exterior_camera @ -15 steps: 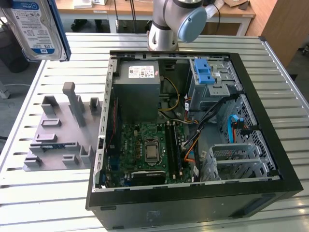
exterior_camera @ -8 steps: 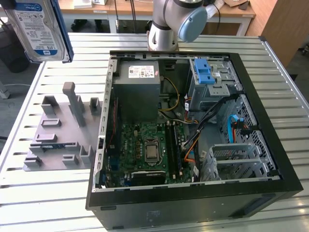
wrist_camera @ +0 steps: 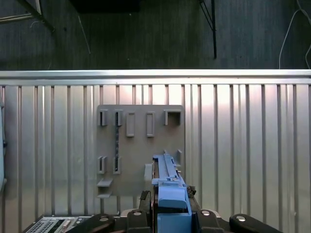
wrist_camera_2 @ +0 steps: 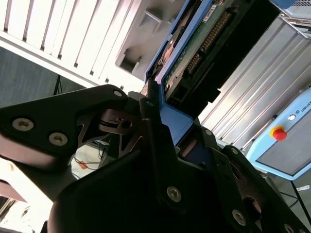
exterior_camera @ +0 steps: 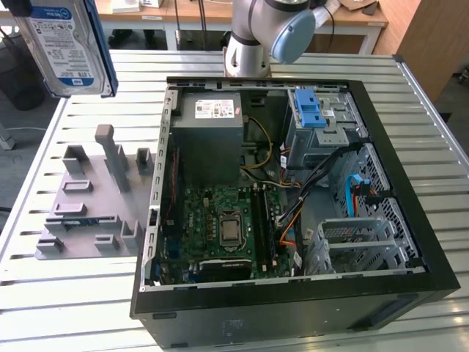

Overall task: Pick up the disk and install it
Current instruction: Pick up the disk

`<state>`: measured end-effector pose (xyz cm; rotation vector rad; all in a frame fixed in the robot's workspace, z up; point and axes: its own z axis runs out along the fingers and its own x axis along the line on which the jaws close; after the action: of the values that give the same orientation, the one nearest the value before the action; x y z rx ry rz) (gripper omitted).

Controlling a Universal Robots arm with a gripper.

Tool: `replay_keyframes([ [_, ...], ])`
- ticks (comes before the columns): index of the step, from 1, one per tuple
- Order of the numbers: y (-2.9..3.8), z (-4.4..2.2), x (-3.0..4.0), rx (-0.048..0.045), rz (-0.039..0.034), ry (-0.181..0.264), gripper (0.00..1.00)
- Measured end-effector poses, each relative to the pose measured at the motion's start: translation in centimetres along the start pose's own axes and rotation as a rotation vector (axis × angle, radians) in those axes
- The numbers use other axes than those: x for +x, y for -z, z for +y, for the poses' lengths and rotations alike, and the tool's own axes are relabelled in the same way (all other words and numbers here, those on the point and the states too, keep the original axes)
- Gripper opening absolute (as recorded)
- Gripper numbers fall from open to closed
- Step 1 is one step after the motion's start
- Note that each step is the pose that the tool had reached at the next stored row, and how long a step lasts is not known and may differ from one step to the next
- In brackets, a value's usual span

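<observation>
1. The gripper is gripping the disk, a flat rectangular silver hard drive with a thin blue plastic frame. In the second wrist view the jaws are narrowed onto one end of that frame, with a finger on either side.
2. In the exterior view the disk is hanging in the air at the exterior view's upper left, with its blue-and-white label facing the camera. It is well apart from the open black computer case lying on the slatted aluminium table.
3. The first wrist view is looking along the drive's blue edge onto the grey slotted fixture plate. The drive is sitting clear of the plate.
4. Judgement: the pick-up is looking complete and the carry is the step in hand. The disk is not seated in the case yet.
5. Judgement: only the plastic end is being gripped, so most of the drive is overhanging the jaws. Smooth, slow travel is advisable, since a jerk could pivot the drive in the grip.
6. Judgement: the orange and black cables are crowding the case interior and could snag the drive, so it is worth keeping it square and high.
</observation>
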<state>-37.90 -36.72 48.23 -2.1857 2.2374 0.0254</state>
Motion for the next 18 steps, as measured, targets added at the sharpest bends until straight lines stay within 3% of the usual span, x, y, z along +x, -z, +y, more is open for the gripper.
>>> replay_keyframes([
  [7, 0.01, -1.03, 0.23, 0.0, 0.0, 0.0, 0.36],
  [18, 0.0, -1.35, 0.24, 0.0001, -0.0001, 0.0, 0.36],
])
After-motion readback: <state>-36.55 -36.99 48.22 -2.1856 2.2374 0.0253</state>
